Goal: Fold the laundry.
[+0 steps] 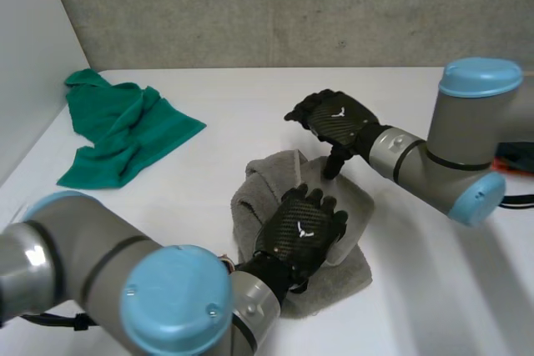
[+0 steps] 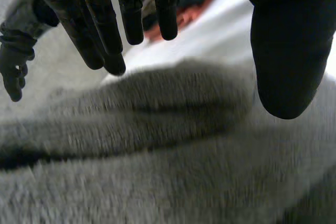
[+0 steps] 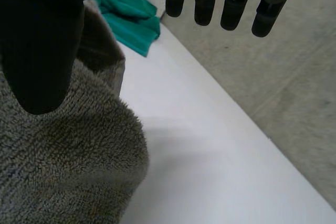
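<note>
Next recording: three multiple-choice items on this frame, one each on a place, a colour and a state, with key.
1. Where is the green towel?
A. at the table's far left
B. at its near right corner
C. off its front edge

2. What colour is the towel under the left hand?
A. white
B. grey
C. red

3. How are the right hand's fingers?
A. straight, holding nothing
B. curled round cloth
C. pinching a sock

Key: 1 A, it lies crumpled there; 2 B, the grey towel lies beneath its palm; 3 A, they hang straight over bare table.
</note>
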`<action>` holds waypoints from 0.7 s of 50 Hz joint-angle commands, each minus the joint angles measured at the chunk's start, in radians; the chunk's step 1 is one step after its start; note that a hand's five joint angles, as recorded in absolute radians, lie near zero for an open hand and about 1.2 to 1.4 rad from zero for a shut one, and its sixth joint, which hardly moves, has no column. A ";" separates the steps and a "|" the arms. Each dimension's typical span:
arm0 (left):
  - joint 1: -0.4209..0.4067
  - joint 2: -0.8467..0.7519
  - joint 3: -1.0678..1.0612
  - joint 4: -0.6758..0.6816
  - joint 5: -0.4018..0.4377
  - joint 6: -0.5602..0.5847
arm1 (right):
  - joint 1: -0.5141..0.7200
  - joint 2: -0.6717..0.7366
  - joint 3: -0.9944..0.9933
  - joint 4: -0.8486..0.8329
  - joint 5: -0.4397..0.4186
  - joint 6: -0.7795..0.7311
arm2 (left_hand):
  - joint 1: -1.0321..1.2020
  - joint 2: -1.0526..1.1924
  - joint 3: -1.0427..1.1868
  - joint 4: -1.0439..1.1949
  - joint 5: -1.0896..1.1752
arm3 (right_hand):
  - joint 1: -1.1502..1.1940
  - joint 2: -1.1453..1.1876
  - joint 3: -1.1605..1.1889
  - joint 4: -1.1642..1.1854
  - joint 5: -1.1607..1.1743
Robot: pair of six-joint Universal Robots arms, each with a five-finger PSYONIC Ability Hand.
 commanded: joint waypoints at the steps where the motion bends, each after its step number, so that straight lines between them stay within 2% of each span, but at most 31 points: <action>1: -0.008 -0.089 0.044 -0.001 -0.089 0.120 | 0.004 0.144 -0.159 0.098 -0.106 0.009 | 0.148 0.148 0.147 0.146 0.142 | 0.161 0.159 0.156 0.154 0.149; 4: -0.005 -0.111 0.051 0.001 -0.091 0.141 | 0.004 0.191 -0.205 0.110 -0.160 0.013 | 0.353 0.353 0.352 0.351 0.347 | 0.241 0.239 0.235 0.234 0.229; 6: -0.003 -0.112 0.050 0.001 -0.089 0.143 | 0.004 0.208 -0.228 0.110 -0.169 0.013 | 0.499 0.499 0.498 0.497 0.494 | 0.393 0.391 0.387 0.386 0.381; 7: 0.000 -0.112 0.047 0.013 -0.088 0.143 | 0.005 0.213 -0.236 0.109 -0.172 0.014 | 0.768 0.768 0.767 0.765 0.762 | 0.510 0.508 0.504 0.503 0.498; 8: 0.001 -0.112 0.047 0.016 -0.088 0.143 | 0.005 0.216 -0.245 0.107 -0.175 0.016 | 0.919 0.919 0.918 0.916 0.913 | 0.665 0.663 0.659 0.658 0.653; 9: 0.006 -0.112 0.048 0.019 -0.088 0.143 | 0.005 0.219 -0.264 0.101 -0.177 0.017 | 1.021 1.021 1.020 1.019 1.016 | 1.067 1.066 1.062 1.061 1.056; 10: 0.009 -0.111 0.050 0.025 -0.088 0.143 | 0.007 0.222 -0.274 0.095 -0.174 0.016 | 1.022 1.022 1.021 1.020 1.017 | 1.155 1.153 1.149 1.148 1.143; 12: 0.026 -0.106 0.053 0.054 -0.088 0.144 | 0.012 0.224 -0.307 0.072 -0.154 0.017 | 1.022 1.023 1.021 1.020 1.017 | 1.156 1.154 1.150 1.149 1.144; 16: 0.076 -0.059 0.068 0.131 -0.086 0.150 | 0.018 0.202 -0.363 -0.048 0.042 0.055 | 1.022 1.023 1.021 1.020 1.017 | 1.156 1.154 1.150 1.149 1.144; 17: 0.095 -0.036 0.074 0.151 -0.085 0.155 | 0.019 0.179 -0.374 -0.110 0.138 0.087 | 1.022 1.023 1.021 1.020 1.017 | 1.156 1.154 1.150 1.149 1.144; 20: 0.196 0.050 0.113 0.244 -0.079 0.196 | 0.016 0.110 -0.368 -0.219 0.263 0.143 | 1.022 1.023 1.021 1.020 1.017 | 1.156 1.154 1.150 1.149 1.144; 22: 0.263 0.099 0.155 0.325 -0.036 0.230 | 0.013 0.043 -0.353 -0.304 0.343 0.193 | 1.022 1.023 1.021 1.020 1.017 | 1.156 1.154 1.150 1.149 1.144; 25: 0.309 0.125 0.202 0.396 0.058 0.253 | 0.005 -0.046 -0.301 -0.382 0.384 0.238 | 1.022 1.023 1.021 1.020 1.017 | 1.156 1.154 1.150 1.149 1.144; 26: 0.335 0.141 0.237 0.424 0.137 0.256 | 0.005 -0.069 -0.284 -0.390 0.390 0.243 | 1.022 1.023 1.021 1.020 1.017 | 1.156 1.154 1.150 1.149 1.144; 29: 0.369 0.159 0.303 0.447 0.285 0.246 | 0.004 -0.164 -0.204 -0.405 0.392 0.252 | 1.022 1.023 1.021 1.020 1.017 | 1.156 1.154 1.150 1.149 1.144; 32: 0.392 0.161 0.332 0.439 0.354 0.229 | 0.004 -0.230 -0.123 -0.405 0.392 0.252 | 1.022 1.023 1.021 1.020 1.017 | 1.156 1.154 1.150 1.149 1.144; 35: 0.411 0.158 0.332 0.421 0.360 0.209 | 0.004 -0.275 -0.031 -0.388 0.391 0.249 | 1.022 1.023 1.021 1.020 1.017 | 1.156 1.154 1.150 1.149 1.144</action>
